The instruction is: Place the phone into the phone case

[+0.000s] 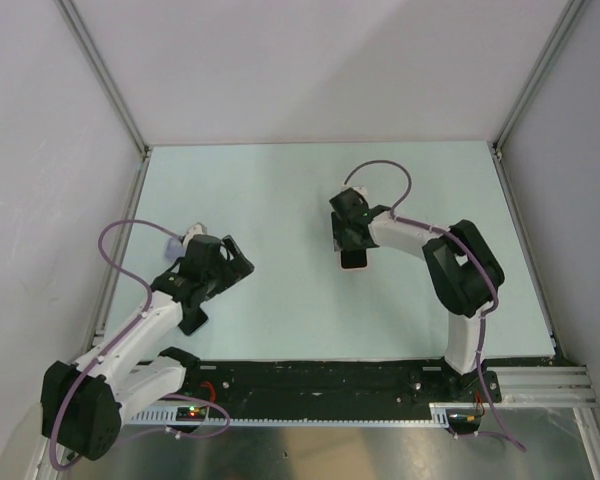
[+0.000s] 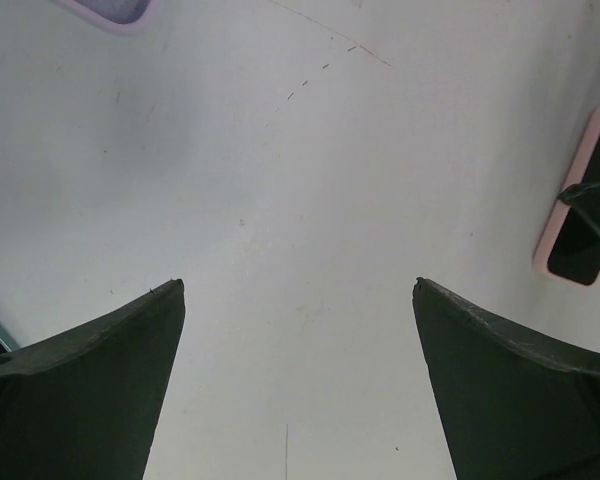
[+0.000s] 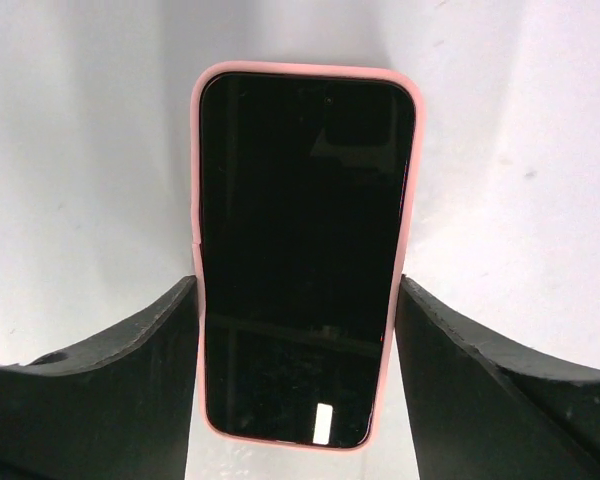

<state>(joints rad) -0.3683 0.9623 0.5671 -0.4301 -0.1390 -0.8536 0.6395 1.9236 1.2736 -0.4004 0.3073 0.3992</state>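
Black phone (image 3: 300,250), pink phone case (image 3: 300,68)

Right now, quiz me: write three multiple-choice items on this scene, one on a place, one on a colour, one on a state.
1. Where is the phone? A on a shelf; B between the right gripper's fingers; C inside a box.
2. What colour is the case around it? A green; B blue; C pink.
3. How is the left gripper? A open over bare table; B shut on a cable; C shut on a cloth.
Answers: B, the right wrist view shows black fingers flanking it; C, a pink rim frames the dark screen; A, its fingers stand wide apart with nothing between.
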